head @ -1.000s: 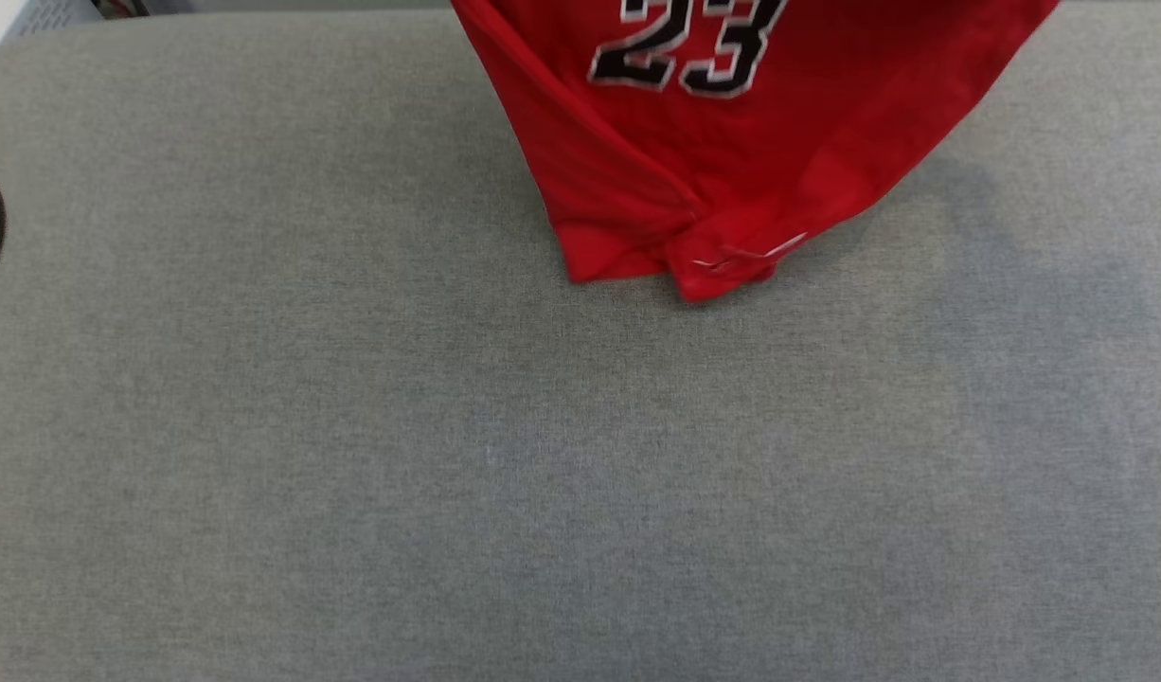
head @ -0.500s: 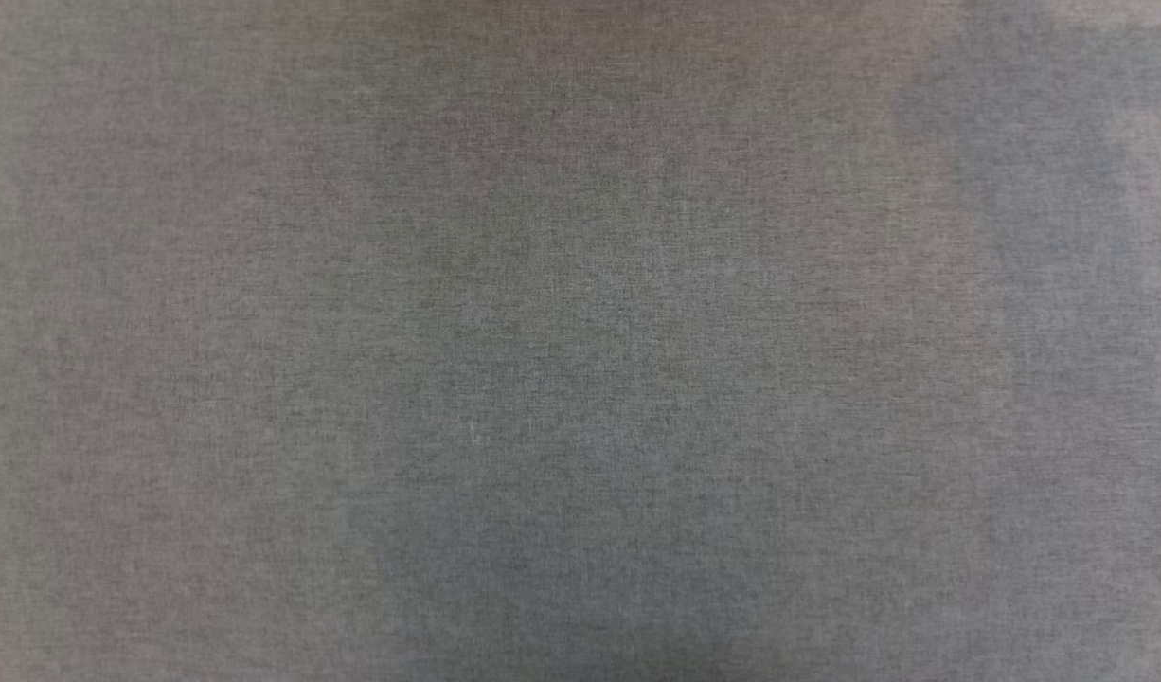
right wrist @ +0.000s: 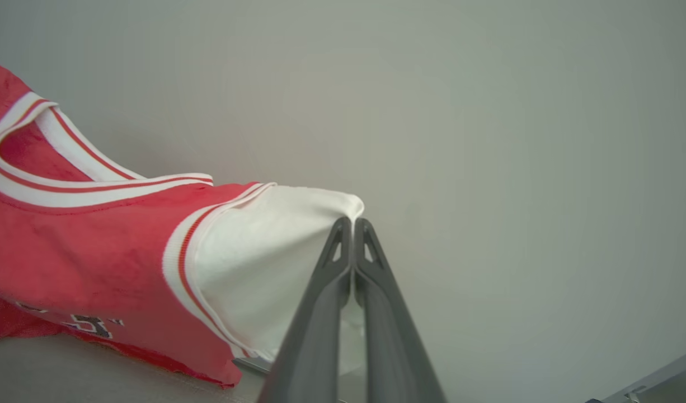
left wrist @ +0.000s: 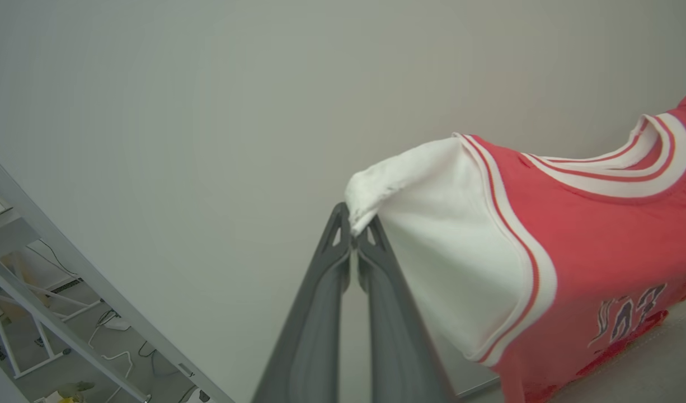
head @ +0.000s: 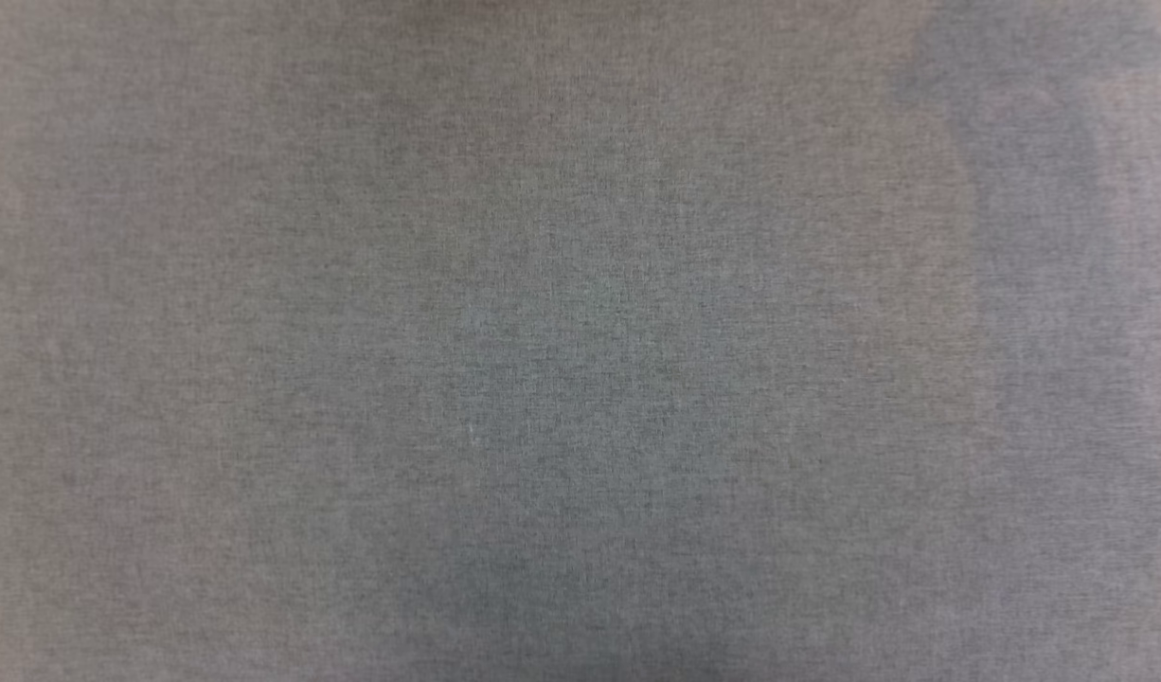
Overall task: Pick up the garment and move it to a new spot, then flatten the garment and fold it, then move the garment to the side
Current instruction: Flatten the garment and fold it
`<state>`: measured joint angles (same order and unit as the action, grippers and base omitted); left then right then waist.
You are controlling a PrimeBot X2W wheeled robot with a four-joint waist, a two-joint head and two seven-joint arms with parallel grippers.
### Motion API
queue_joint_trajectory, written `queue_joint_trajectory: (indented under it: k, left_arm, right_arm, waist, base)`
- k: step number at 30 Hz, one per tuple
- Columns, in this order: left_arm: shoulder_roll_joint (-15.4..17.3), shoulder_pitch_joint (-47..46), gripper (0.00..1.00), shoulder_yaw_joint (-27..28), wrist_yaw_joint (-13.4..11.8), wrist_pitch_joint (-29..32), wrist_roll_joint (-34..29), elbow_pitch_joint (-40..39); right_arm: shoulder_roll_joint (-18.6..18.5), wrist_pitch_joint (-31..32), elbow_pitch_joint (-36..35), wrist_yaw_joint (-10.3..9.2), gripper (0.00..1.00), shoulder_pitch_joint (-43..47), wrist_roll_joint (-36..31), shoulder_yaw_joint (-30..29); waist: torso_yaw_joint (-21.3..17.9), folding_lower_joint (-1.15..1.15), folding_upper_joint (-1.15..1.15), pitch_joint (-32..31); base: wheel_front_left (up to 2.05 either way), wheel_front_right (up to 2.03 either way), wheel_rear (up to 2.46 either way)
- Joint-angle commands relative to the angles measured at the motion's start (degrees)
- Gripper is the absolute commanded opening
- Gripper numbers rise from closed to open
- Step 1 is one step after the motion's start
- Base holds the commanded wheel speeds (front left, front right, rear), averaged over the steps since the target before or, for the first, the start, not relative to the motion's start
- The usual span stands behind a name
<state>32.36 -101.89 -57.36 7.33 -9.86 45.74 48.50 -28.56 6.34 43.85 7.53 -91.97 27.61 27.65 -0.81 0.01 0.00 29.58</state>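
Red jersey garment [left wrist: 578,240] with white sleeves hung spread between the left gripper [left wrist: 352,232] and right gripper [right wrist: 352,226], each clamped on a sleeve tip, its hem near the grey cloth tabletop [head: 580,341]. Such thin bites could slip, dropping one side.

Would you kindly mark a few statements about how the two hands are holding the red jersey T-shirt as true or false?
1. The left hand is shut on a white sleeve of the red jersey T-shirt. True.
2. The right hand is open and holds nothing. False: it is shut on the T-shirt's other white sleeve.
3. The T-shirt's neckline trim is plain black. False: it is striped red and white.
4. The head view looks down on a grey woven fabric surface. True.
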Motion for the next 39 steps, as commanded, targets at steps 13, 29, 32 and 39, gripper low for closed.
queue_joint_trajectory:
  k: [13, 29, 32, 39]
  left_arm:
    - [4.08, 31.64, 0.00, -1.14, -0.23, -4.97, 7.47, -0.56]
    - [7.96, 76.70, 0.00, 5.40, -11.29, -5.13, 10.43, -21.80]
    - [8.39, 82.05, 0.00, 5.13, -12.91, -5.13, 10.34, -24.04]
    - [9.89, 92.22, 0.00, 8.01, -16.73, -5.13, 12.54, -29.06]
  right_arm:
    - [1.04, -9.34, -0.65, -0.04, 0.00, 28.99, 11.58, 12.35]
    - [-8.99, -11.99, -12.79, -0.04, 0.00, 63.65, 19.78, 15.49]
    - [-9.93, -12.09, -14.11, -0.04, 0.00, 69.66, 19.98, 13.35]
    - [-10.49, -11.52, -18.62, -0.04, 0.00, 83.91, 18.97, 5.56]
  waist:
    - [-0.80, -0.01, 0.00, -13.88]
    - [-0.51, -0.01, 0.00, -24.42]
    - [-0.64, -0.01, 0.00, -25.55]
    - [-1.00, -0.01, 0.00, -27.23]
  base:
    - [0.00, 0.00, 0.00]
    - [0.00, 0.00, 0.00]
    - [0.00, 0.00, 0.00]
    - [0.00, 0.00, 0.00]
